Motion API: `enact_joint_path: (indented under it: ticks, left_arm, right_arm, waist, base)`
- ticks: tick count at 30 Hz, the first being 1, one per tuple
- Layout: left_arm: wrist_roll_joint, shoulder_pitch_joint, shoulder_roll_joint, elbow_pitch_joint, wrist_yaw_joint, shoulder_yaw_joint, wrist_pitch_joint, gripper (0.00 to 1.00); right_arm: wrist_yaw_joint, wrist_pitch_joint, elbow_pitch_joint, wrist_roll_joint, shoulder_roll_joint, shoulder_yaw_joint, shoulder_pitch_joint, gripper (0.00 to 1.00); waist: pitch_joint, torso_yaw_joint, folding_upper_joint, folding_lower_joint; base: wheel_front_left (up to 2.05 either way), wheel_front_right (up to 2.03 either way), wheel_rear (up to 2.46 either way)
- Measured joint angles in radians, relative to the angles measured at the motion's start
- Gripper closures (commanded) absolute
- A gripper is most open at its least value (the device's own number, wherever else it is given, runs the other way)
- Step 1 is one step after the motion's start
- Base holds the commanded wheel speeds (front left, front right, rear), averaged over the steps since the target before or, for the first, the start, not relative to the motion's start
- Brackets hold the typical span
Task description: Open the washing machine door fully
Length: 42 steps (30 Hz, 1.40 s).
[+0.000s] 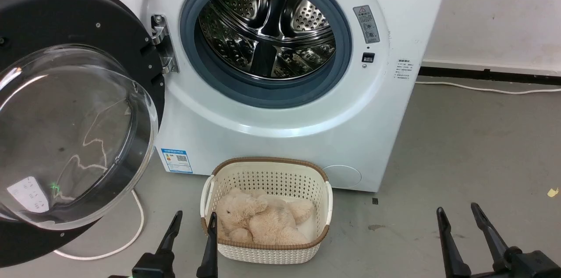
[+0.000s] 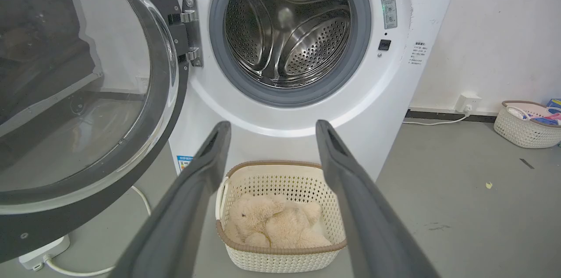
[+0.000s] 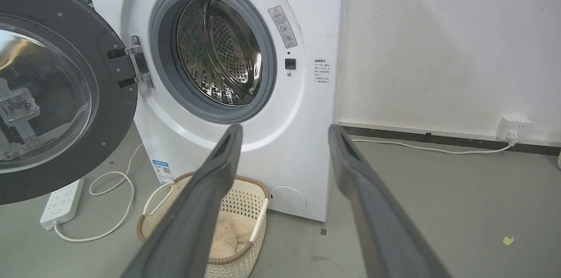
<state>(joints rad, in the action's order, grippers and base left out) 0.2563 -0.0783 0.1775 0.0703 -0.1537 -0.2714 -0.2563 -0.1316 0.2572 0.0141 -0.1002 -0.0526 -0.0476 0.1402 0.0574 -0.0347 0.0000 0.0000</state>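
Now the washing machine door (image 1: 74, 124) stands wide open on our left, turned away from the drum (image 1: 267, 32) on its hinge (image 1: 163, 43). We think the job looks done, or almost. Our left jaws and right jaws are open and hold nothing, low over the floor.

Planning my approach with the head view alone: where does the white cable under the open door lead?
Observer: To a white power strip lying below the washing machine door.
Operator: Anything further right?
Observer: A white basket with a soft toy in it, below the drum.
Operator: Where is the mains?
Observer: Not in the head view; a white cable runs out of sight on the right.
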Motion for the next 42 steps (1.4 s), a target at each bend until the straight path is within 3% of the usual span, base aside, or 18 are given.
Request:
enact_joint_path:
  ticks: [9, 10, 42]
  left_arm:
    - [0.001, 0.000, -0.010, 0.010, 0.001, 0.014, 0.000, 0.00]
    - [0.001, 0.000, -0.012, 0.010, -0.002, 0.020, 0.000, 1.00]
    - [-0.061, 0.004, -0.038, -0.007, 0.035, 0.087, 0.068, 1.00]
  right_arm:
    - [0.000, 0.000, 0.010, -0.015, 0.000, 0.003, 0.000, 0.00]
    - [0.000, 0.000, 0.010, -0.015, 0.000, 0.005, 0.000, 1.00]
    - [0.000, -0.067, 0.007, 0.013, 0.000, 0.016, -0.027, 1.00]
  waist:
    - [-0.005, 0.007, 0.0000, 0.0000]
    - [-0.006, 0.007, 0.0000, 0.0000]
    - [-0.020, 0.015, 0.0000, 0.0000]
  base:
    - [0.00, 0.00, 0.00]
    - [0.00, 0.00, 0.00]
    - [0.00, 0.00, 0.00]
